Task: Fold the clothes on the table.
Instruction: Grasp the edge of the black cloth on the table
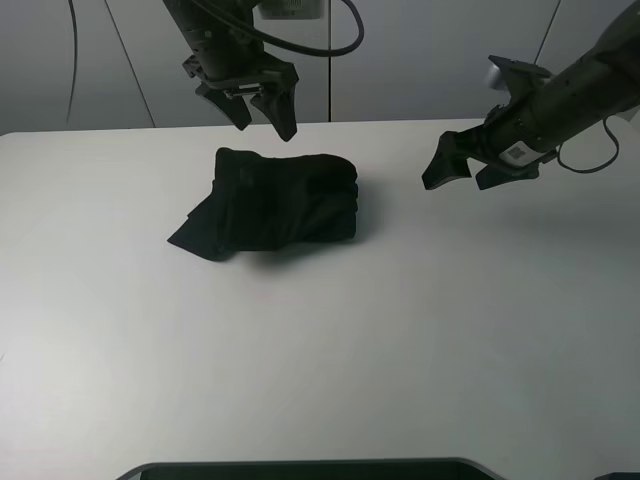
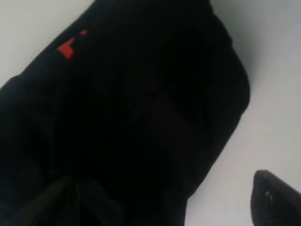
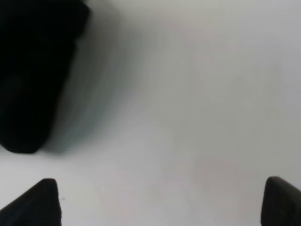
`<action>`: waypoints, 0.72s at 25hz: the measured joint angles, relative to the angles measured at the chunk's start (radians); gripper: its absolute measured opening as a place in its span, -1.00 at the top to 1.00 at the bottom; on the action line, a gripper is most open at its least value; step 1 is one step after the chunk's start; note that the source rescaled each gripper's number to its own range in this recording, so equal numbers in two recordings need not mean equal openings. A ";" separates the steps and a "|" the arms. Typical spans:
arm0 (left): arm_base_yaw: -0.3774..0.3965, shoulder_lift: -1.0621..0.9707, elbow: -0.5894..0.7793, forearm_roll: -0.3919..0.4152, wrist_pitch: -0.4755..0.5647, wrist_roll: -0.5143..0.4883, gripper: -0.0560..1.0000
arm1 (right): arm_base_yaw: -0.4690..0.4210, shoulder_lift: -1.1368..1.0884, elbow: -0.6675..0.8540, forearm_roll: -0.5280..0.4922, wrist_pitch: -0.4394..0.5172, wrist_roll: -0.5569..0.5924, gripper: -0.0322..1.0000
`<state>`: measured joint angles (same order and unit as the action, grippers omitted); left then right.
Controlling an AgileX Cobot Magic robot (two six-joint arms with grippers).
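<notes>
Below the left fingers (image 1: pixel 259 108), spread and empty like the right fingers (image 1: pixel 465 170), black clothes (image 1: pixel 275 202) are lying soft and limp, likely best gripped at an edge

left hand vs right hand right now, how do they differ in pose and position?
The left hand hangs at the far edge of the black folded garment, fingers pointing down; the right hand sits off to the side over bare table, reaching in at a slant. The left wrist view is filled by the garment; the right wrist view shows mostly table with the garment at one corner. Both are open and hold nothing.
</notes>
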<state>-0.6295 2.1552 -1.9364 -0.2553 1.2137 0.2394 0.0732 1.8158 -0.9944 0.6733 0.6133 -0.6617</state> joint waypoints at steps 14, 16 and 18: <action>-0.133 0.096 -0.002 0.130 0.002 -0.031 -0.91 | -0.074 -0.062 0.041 -0.006 -0.035 0.025 -0.84; -0.133 0.131 -0.002 0.162 0.002 -0.039 -0.91 | -0.074 -0.062 0.041 -0.006 -0.037 0.028 -0.92; -0.134 0.154 -0.002 0.225 0.002 -0.058 -0.91 | -0.074 -0.062 0.041 -0.006 -0.037 0.032 -0.98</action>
<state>-0.7635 2.3089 -1.9387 -0.0304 1.2154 0.1809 -0.0005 1.7535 -0.9530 0.6674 0.5765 -0.6299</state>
